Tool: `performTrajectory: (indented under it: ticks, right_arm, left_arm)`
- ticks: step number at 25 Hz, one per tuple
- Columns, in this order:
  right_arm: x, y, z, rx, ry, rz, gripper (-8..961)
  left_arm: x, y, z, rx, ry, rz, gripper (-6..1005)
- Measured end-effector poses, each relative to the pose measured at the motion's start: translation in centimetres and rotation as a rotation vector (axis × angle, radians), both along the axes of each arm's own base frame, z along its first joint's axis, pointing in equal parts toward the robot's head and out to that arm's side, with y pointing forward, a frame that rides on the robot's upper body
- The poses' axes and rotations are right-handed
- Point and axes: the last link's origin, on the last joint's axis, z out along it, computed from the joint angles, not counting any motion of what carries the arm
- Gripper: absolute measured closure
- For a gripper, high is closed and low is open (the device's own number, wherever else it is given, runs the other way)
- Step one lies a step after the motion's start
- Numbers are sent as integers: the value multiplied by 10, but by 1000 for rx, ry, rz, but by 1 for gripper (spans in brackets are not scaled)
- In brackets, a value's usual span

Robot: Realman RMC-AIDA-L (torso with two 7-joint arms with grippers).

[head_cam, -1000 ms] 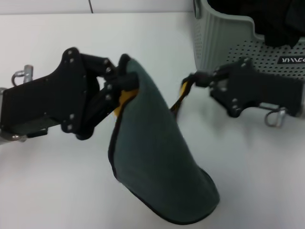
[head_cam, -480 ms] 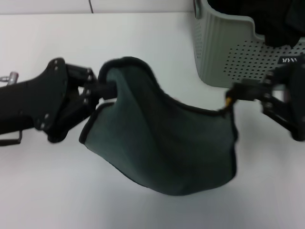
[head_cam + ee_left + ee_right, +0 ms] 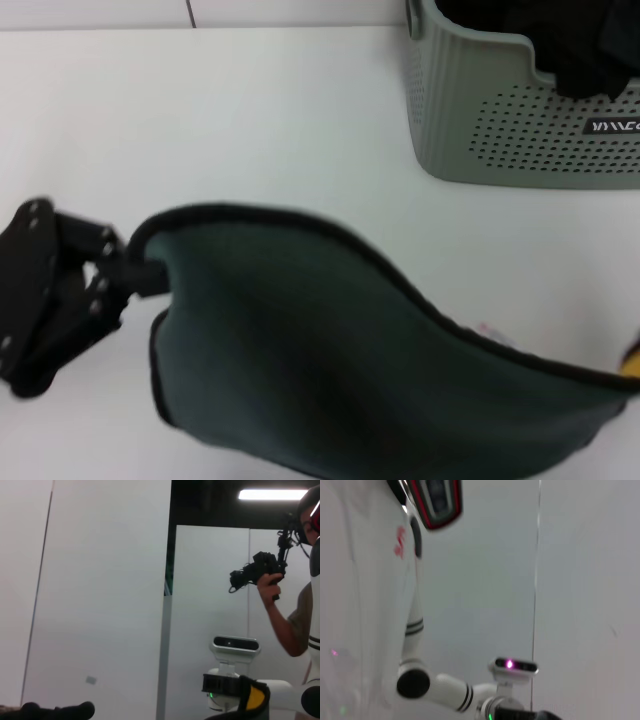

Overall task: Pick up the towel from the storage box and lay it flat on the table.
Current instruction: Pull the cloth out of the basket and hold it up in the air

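The towel (image 3: 330,360) hangs spread wide above the table (image 3: 250,120), dark grey-green face up, with its black piped edge along the top. A bit of its yellow face shows at the right edge of the head view (image 3: 632,362). My left gripper (image 3: 143,268) is low on the left and is shut on the towel's left corner. My right gripper is out of view past the right edge, where the towel's other end runs off. The storage box (image 3: 500,110) stands at the back right, away from the towel.
A plain black cloth (image 3: 560,35) lies inside the storage box. The left wrist view shows a person holding a camera rig (image 3: 280,580) and my own right arm. Bare white table lies behind the towel.
Both grippers have moved apart and toward me. The towel has gone from a hanging fold to a wide stretched sheet. The right gripper has left the head view.
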Motion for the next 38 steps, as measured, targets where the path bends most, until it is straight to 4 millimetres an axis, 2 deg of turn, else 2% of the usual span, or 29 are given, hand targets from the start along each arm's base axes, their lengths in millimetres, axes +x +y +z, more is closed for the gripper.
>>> performTrajectory:
  ticks: [3, 5, 9, 13, 14, 15, 18, 23, 32, 38]
  right_arm:
    - [15, -2, 2, -32, 50, -62, 923]
    - [27, 6, -5, -42, 57, -161, 921]
    - [51, 36, -37, -87, 24, -378, 918]
    - [61, 65, -70, -149, -28, -511, 916]
    - [61, 72, -78, -156, -45, -533, 915]
    - [62, 77, -85, -157, -65, -550, 914]
    - [63, 93, -101, -136, -130, -600, 912]
    - [72, 107, -116, -88, -202, -690, 909]
    - [89, 119, -113, 3, -240, -801, 902]
    - [95, 128, -113, 55, -266, -847, 898]
  left_arm:
    - [-9, -11, -5, -7, 15, 40, 967]
    - [-16, -9, -14, -28, 34, 83, 967]
    - [-31, 16, -55, -132, 143, 217, 967]
    - [-25, 43, -97, -184, 281, 240, 967]
    - [-19, 55, -115, -181, 344, 239, 967]
    - [-19, 55, -115, -181, 344, 239, 967]
    - [-12, 74, -131, -148, 424, 253, 967]
    - [-17, 91, -131, -77, 471, 312, 967]
    - [-29, 121, -118, 42, 562, 403, 967]
    - [-31, 133, -114, 96, 626, 420, 967]
